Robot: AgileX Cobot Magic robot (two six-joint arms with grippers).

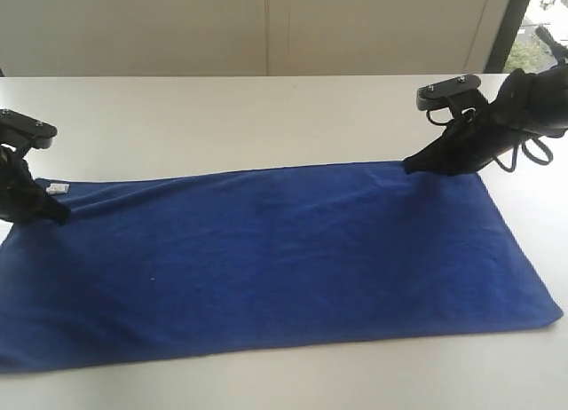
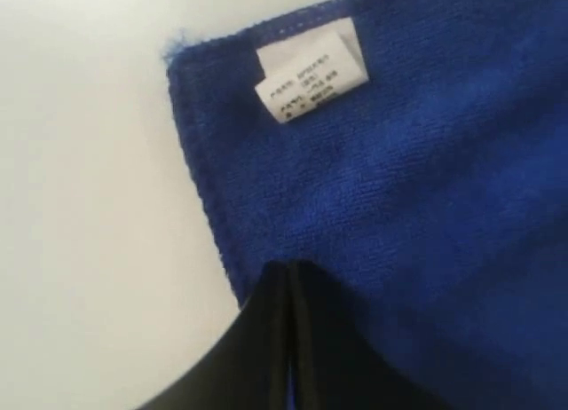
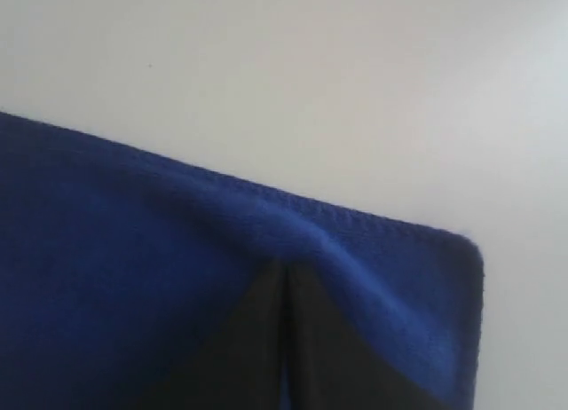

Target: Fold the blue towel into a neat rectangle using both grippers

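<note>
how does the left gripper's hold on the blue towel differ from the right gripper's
The left gripper bites the blue towel at its short side edge, close to the white label. The right gripper bites at the long far edge, with no label in sight. The cloth puckers up at the right gripper's tips but lies flatter at the left gripper's. Both are shut on it near a far corner.

The white label [image 2: 311, 77] on the blue towel [image 2: 426, 206] bears print; unreadably blurred.
</note>
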